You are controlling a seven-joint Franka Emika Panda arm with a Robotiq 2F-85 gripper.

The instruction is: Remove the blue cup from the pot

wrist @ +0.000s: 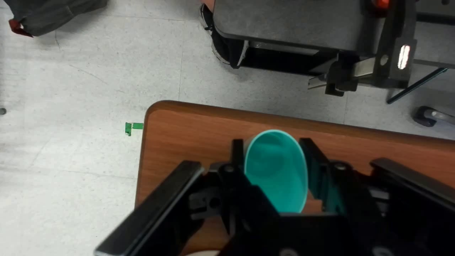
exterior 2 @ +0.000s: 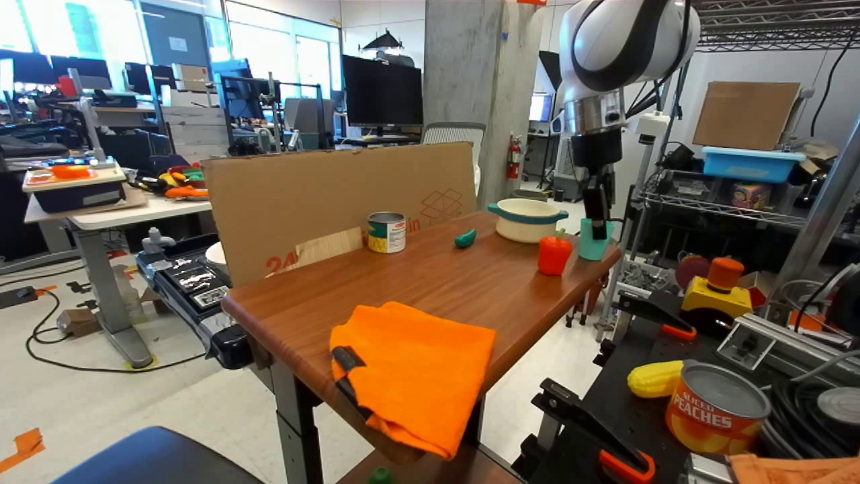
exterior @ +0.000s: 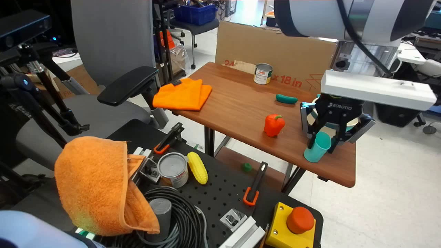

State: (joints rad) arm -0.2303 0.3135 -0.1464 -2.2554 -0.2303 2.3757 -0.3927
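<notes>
The blue cup [exterior: 315, 153] is small and turquoise, upright near the table's corner, outside the pot. Its base appears to touch the tabletop. My gripper [wrist: 273, 153] has a finger against each side of the cup, and the cup's rim looks pressed into an oval in the wrist view. The cup also shows in an exterior view [exterior 2: 591, 249], partly behind a finger. The wide cream pot [exterior 2: 527, 230] with a teal band and handles stands beside the cup. In an exterior view the pot [exterior: 353, 122] is partly hidden behind my gripper. Its inside is mostly hidden.
A red pepper [exterior: 274, 125] stands close to the cup. A green cucumber-like toy [exterior: 286, 99] and a can [exterior: 263, 73] stand farther along the wooden table [exterior: 234, 93]. An orange cloth [exterior: 182, 94] lies at the far end. A cardboard panel [exterior 2: 336, 191] stands behind.
</notes>
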